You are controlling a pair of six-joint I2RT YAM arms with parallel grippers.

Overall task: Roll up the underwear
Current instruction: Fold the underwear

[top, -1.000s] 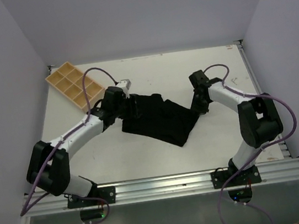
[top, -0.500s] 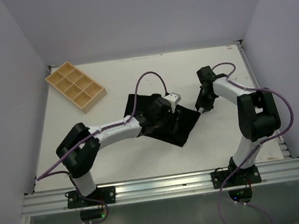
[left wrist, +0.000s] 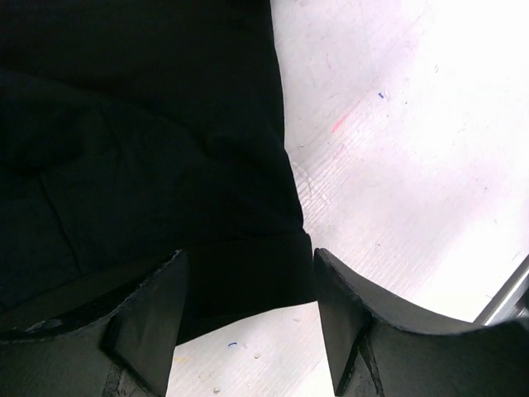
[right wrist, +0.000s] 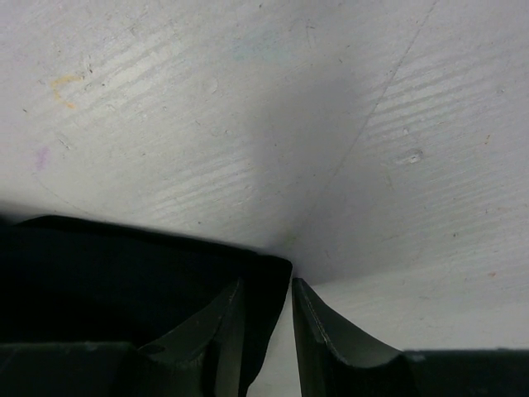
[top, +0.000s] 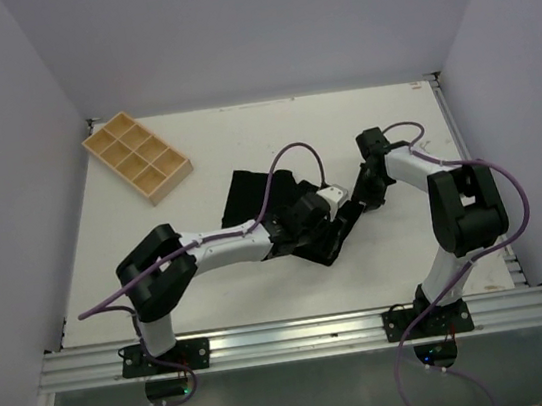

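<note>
The underwear [top: 254, 191] is a black fabric garment lying partly folded at mid-table. My left gripper [top: 328, 217] reaches across it to its right end. In the left wrist view the underwear [left wrist: 149, 124] fills the upper left, and my left gripper [left wrist: 248, 255] is open with the fabric's near corner lying between its fingers. My right gripper [top: 361, 200] is at the garment's right corner. In the right wrist view my right gripper [right wrist: 266, 289] has its jaws only narrowly apart around the corner of the underwear [right wrist: 124, 265]. A sliver of table shows beside the right finger.
A tan wooden compartment tray [top: 136, 156] sits at the back left of the white table [top: 391, 125]. Purple cables loop over both arms. Grey walls close in the left, right and back. A metal rail [top: 290, 340] runs along the near edge.
My left arm has swung from the garment's left side across to its right end, and the garment is about as long as before. My right gripper backed off slightly, then returned to the corner.
</note>
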